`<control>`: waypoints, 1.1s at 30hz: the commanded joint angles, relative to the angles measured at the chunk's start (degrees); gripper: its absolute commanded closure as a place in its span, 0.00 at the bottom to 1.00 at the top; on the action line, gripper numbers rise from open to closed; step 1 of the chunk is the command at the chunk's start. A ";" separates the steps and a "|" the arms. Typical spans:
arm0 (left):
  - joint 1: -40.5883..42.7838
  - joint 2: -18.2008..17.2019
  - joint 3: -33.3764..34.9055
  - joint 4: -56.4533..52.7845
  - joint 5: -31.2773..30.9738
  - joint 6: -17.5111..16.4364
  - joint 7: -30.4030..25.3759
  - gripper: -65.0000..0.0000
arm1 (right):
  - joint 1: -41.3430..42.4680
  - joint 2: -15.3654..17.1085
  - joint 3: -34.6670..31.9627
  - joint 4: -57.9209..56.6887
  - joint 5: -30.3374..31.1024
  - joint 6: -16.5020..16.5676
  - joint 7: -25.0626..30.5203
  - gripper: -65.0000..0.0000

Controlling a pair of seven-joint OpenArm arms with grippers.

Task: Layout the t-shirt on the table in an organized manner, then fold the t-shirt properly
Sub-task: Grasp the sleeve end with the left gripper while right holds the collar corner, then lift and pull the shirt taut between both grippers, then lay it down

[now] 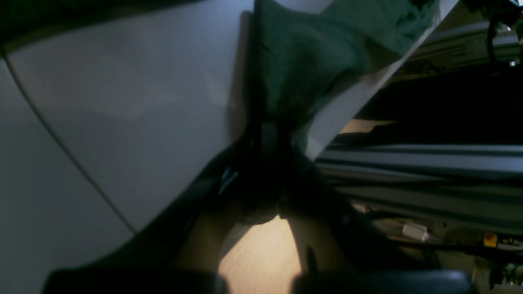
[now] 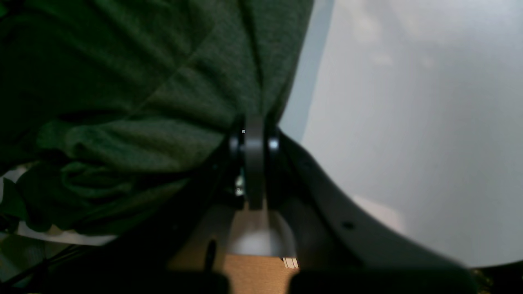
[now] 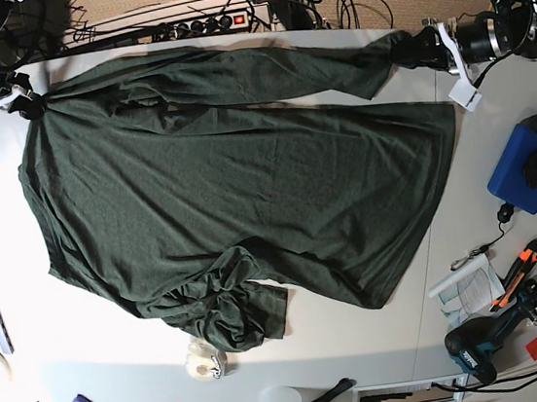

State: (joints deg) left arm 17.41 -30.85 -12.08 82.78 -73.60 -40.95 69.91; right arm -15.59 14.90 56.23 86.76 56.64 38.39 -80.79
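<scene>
Grip: left gripper point(image 3: 416, 48) and right gripper point(image 3: 29, 106) each clench the t-shirt point(image 3: 237, 185).
Purpose: likely stretching it flat across the table point(image 3: 365, 346).

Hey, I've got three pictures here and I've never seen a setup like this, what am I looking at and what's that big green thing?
This is a robot with two arms working at a white table. One picture looks down from above; the other two come from cameras mounted on each arm's wrist, so they show cloth very close up.

The big green thing is a t-shirt, spread across the table, with one part bunched near the front edge. The left gripper pinches the shirt at the top right of the overhead picture, and the right gripper pinches it at the top left.

Around the shirt lie tools: a blue box, a cordless drill and rolls of tape.
</scene>
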 commanded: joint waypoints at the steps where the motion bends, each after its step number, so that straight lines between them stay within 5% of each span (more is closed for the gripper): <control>1: 0.48 -0.63 0.26 0.33 -0.39 0.95 3.67 1.00 | 0.07 1.18 0.35 1.01 1.92 -0.07 0.79 1.00; 6: -0.72 -0.59 -1.38 7.04 -10.38 0.95 7.23 1.00 | 0.07 1.73 0.35 1.01 9.68 1.11 0.79 1.00; 17: -8.07 -0.59 -14.73 22.25 -11.06 0.95 5.01 1.00 | 1.09 5.97 0.35 1.01 17.62 1.61 0.79 1.00; 25: -15.37 -0.26 -14.69 22.18 1.05 0.95 -5.66 1.00 | 7.76 6.01 0.33 1.01 17.86 1.61 0.79 1.00; 33: -15.08 -0.28 -14.69 21.99 7.28 0.95 -6.88 1.00 | 10.67 5.88 0.33 0.98 9.03 1.61 0.79 1.00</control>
State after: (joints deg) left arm 2.96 -30.15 -26.33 104.14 -65.19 -39.75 64.45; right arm -5.39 19.33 56.23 86.80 64.31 39.92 -81.06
